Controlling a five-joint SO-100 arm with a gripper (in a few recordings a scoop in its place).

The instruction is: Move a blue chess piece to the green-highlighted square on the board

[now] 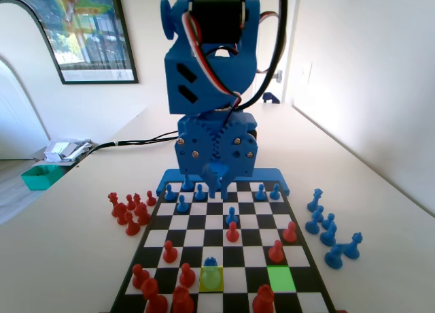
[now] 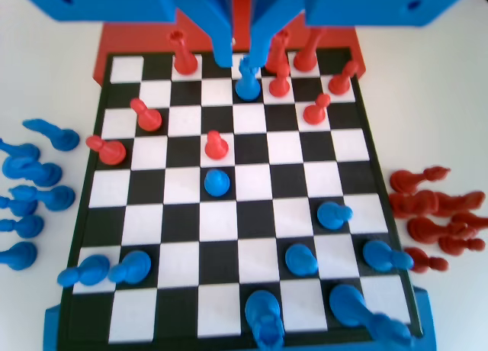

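The blue chess piece I'm after stands on the yellow-green tinted square near the close end of the board in the fixed view; in the wrist view it sits at the far end, just under the fingertips. The green-highlighted square lies in the same row, three squares to its right in the fixed view, and is bare. My gripper hangs above the pawn with its two fingers barely apart, holding nothing. Red pawns stand scattered around it on the board, and taken pieces lie on the table on both sides.
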